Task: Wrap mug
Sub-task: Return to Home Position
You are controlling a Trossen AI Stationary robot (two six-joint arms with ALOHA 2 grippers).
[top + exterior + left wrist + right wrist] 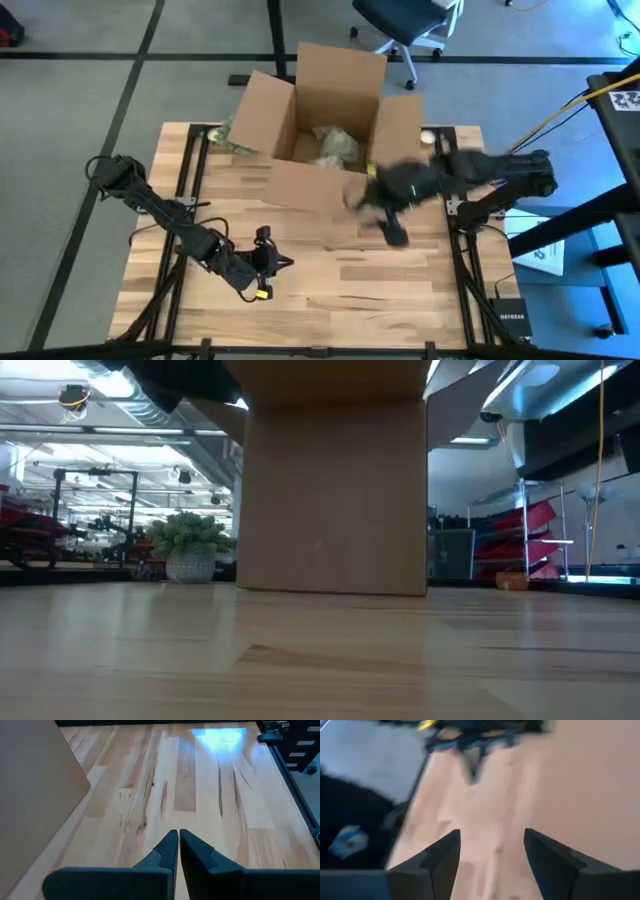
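The open cardboard box [300, 188] stands at the far middle of the bench [330, 300], and the wrapped mugs [336, 148] lie inside it as pale greenish bundles. The right gripper [392, 230] hangs just before the box's front right corner, jaws released and empty. The left gripper [285, 262] waits over the near left bench, jaws clenched on nothing. Behind the box we see an office chair [405, 20]; on a black device [511, 318] beside the bench's near right corner we read "NETGEAR"
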